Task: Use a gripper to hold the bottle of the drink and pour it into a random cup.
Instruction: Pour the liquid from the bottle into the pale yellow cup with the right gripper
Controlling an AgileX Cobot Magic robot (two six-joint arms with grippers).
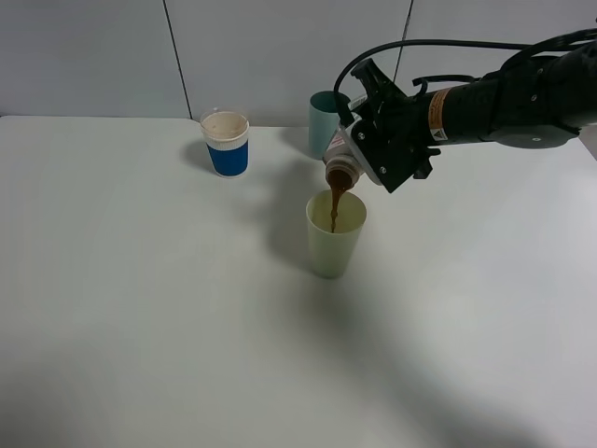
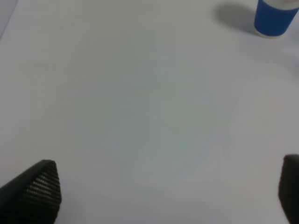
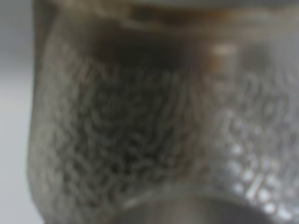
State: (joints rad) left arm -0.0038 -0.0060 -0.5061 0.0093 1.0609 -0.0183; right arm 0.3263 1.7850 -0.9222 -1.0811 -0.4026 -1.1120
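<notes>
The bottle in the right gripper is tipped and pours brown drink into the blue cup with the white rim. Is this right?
One thing is wrong. In the exterior high view the bottle, tipped in the right gripper, pours brown drink into the pale green cup.

surface: white table (image 1: 131,336) | backdrop: pale grey wall (image 1: 84,56), dark vertical seams (image 1: 176,58) | light: soft, diffuse shadows

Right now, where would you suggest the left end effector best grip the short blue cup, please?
The blue cup stands upright and round, so probably pinch its blue wall below the white rim, coming level from its open left side.
</notes>
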